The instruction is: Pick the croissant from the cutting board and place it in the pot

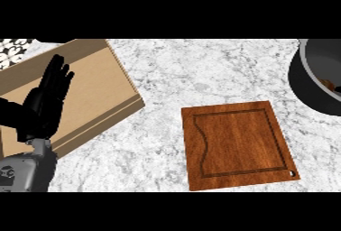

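Croissant just visible as a brown shape inside the pot at the counter's right edge, mostly cut off by the view. Cutting board bare, lying on the marble counter toward its near edge, well apart from the pot. Left hand open with straight fingers, holding nothing, over the tan box at the counter's left edge.

Bright, even light on the table, no glare. Soft shadow along the cardboard box right edge; pot interior dark. No blur or edge distortion.
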Motion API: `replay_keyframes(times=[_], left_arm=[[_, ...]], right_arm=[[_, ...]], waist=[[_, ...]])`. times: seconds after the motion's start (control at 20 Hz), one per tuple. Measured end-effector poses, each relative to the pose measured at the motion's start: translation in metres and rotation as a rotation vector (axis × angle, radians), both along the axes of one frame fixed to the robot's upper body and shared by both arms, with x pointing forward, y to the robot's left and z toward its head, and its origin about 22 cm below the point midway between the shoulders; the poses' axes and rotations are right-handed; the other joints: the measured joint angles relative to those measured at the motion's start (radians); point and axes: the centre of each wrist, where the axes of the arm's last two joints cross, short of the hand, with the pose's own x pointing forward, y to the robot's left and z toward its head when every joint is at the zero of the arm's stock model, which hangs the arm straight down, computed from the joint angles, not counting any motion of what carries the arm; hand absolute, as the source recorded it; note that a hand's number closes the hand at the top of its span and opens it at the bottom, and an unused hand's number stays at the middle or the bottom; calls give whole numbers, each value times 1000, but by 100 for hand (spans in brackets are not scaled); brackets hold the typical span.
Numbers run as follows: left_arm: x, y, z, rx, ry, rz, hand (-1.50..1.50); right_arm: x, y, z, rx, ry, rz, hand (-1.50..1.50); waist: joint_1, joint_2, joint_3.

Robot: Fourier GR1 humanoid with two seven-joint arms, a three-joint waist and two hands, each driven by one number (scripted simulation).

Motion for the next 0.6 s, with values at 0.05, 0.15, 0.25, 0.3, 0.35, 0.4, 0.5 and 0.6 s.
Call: replay_keyframes(times=[0.05,0.15,0.25,0.3,0.35,0.4,0.5,0.6], left_arm=[[1,0,1,-2,1,2,0],[2,-2,2,-5,-2,1,0],[3,-1,0,-3,-4,2,0],[2,-1,0,-3,-8,2,0],[2,0,0,-4,-11,2,0],[1,-1,-1,-5,-11,2,0],[1,1,0,-5,-13,1,0],[1,1,-2,-5,-11,2,0]], right_arm=[[-4,-5,1,31,-3,1,-150],[-14,-20,10,66,-4,-12,-150],[-23,-32,15,88,-3,-30,-150],[-28,-38,18,95,-1,-39,-150],[-31,-42,20,102,-1,-46,-150],[-38,-49,22,104,5,-50,-150],[-46,-59,32,110,16,-63,-150],[-53,-66,35,112,22,-73,-150]], waist=[[-1,1,1],[-1,4,3],[1,6,4],[3,7,5],[4,8,5],[1,7,6],[3,8,7],[5,10,8]])
